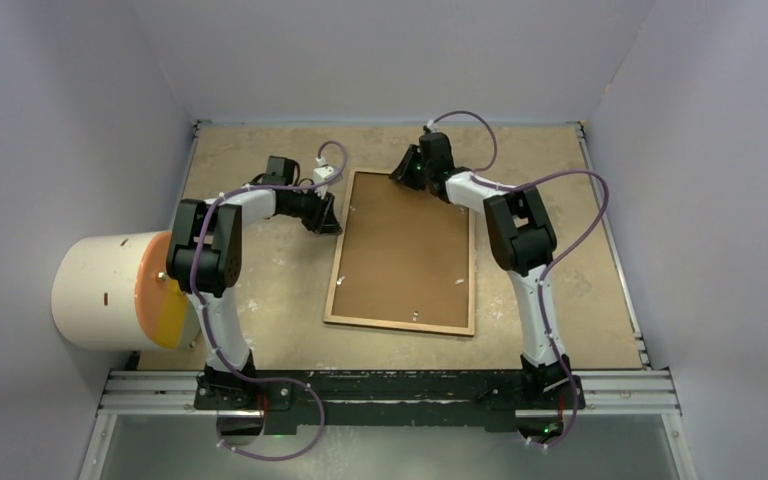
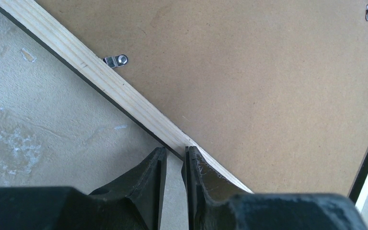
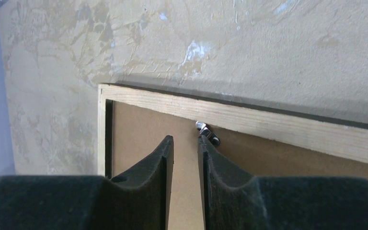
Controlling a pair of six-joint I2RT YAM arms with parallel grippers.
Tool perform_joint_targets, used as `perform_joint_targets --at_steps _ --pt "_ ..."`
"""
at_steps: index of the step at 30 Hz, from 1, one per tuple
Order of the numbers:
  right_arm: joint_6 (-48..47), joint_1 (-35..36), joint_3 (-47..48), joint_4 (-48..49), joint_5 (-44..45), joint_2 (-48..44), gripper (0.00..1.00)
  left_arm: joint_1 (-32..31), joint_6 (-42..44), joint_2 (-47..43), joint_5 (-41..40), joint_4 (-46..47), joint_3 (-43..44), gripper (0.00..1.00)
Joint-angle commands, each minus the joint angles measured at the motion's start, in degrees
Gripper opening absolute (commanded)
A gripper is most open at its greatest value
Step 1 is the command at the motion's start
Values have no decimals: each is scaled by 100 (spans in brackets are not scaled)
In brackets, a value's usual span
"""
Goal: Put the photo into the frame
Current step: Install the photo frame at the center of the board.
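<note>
The frame (image 1: 334, 270) lies face down mid-table, its light wood rails up. The plain brown backing board (image 1: 405, 250) fills it. The photo is hidden. My left gripper (image 1: 328, 216) sits at the frame's left rail near the far corner. In the left wrist view its jaws (image 2: 175, 149) are nearly together and empty, with the tips at the wood rail (image 2: 91, 67). My right gripper (image 1: 407, 168) is at the frame's far edge. In the right wrist view its jaws (image 3: 185, 139) are nearly together and empty over the board (image 3: 134, 134), with the right tip beside a metal clip (image 3: 208, 133) under the far rail (image 3: 278, 127).
A white cylinder with an orange end (image 1: 110, 290) lies at the table's left edge. More small metal clips (image 2: 116, 61) sit along the rails. Grey walls enclose three sides. A metal mounting rail (image 1: 390, 385) runs along the near edge.
</note>
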Motion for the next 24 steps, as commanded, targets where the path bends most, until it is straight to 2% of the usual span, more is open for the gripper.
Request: perform_joint_targets --at_steps 1,13,20,24 --pt "-32 -44 228 40 269 174 27 -17 320 -26 -259 -148 -171 23" --pt "65 -44 210 176 -6 65 26 -17 368 -27 -271 -171 -197 22" --pt "38 -136 -459 101 -129 -1023 38 -17 415 -78 -326 -220 -205 22" --pt "18 -213 -1084 -364 266 -1648 38 -17 413 -94 -326 -217 -197 22"
